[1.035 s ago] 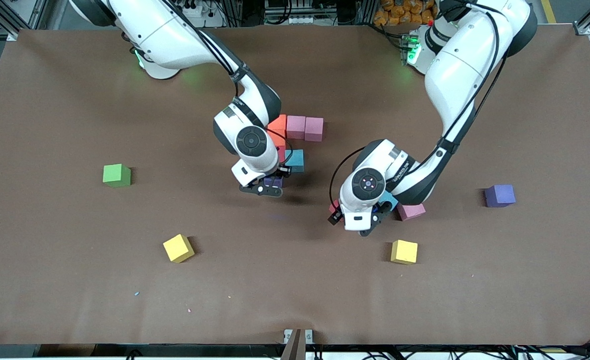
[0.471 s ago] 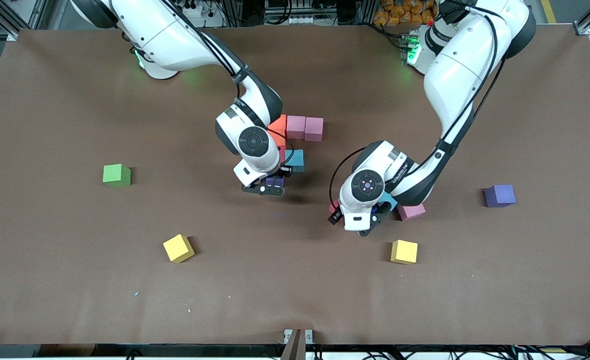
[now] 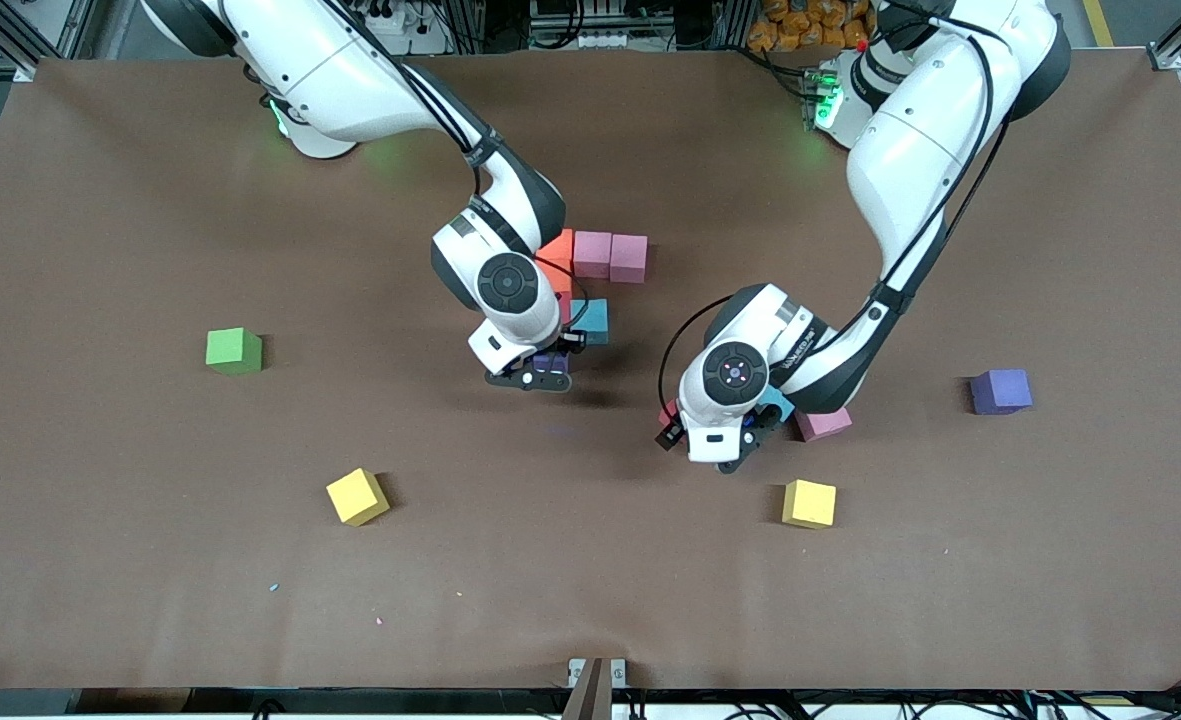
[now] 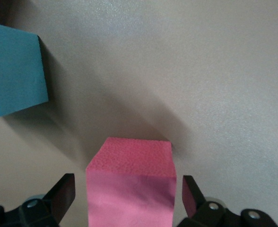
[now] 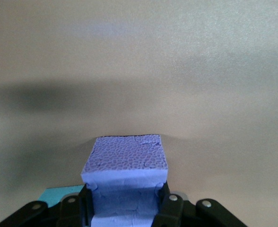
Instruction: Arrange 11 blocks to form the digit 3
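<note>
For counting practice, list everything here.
orange cubes: two visible, orange, touching pink pair
pink pair: two, pink, mid-table
blue cubes: two, light blue, by orange cubes; under left arm
lone cube: one, pink, by left arm
purple cubes: two, purple, left arm's end; right pincer
yellow cubes: two, yellow, nearest camera
green cube: one, green, right arm's end
red cubes: two, pinkish red, in left pincer; by orange cubes
left pincer: open around one red cube
right pincer: shut on purple cube

One loose cube lies nearer the front camera than the cube row, toward the left arm's end.
</note>
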Available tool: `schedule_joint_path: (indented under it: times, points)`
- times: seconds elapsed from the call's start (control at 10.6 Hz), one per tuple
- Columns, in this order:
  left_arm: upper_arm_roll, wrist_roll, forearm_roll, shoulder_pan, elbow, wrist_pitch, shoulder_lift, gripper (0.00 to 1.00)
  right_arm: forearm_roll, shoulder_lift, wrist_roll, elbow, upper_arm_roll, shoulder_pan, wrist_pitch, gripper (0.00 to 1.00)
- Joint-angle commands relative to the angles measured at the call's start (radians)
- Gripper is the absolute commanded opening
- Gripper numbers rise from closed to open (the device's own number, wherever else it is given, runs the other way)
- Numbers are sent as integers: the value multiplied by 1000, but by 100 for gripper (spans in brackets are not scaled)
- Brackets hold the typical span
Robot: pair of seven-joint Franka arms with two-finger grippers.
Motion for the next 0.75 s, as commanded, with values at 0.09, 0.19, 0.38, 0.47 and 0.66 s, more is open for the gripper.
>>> schedule_joint_path:
  times: [0.09,0.19,0.38,0.47,0.66]
  points:
    - [3,28,-21,-7,23,5,11,90,-12,14,-3,24,1,6,-2,0]
    - [3,29,-22,-7,23,5,12,87,-12,14,-3,24,1,6,-2,0]
    - [3,29,-22,-7,25,7,15,83,-11,14,-3,24,1,6,-2,0]
    - [3,29,-22,-7,25,9,15,80,-11,14,-3,24,1,6,-2,0]
    - [3,28,-22,-6,25,7,15,67,-11,15,-3,25,1,6,-1,0]
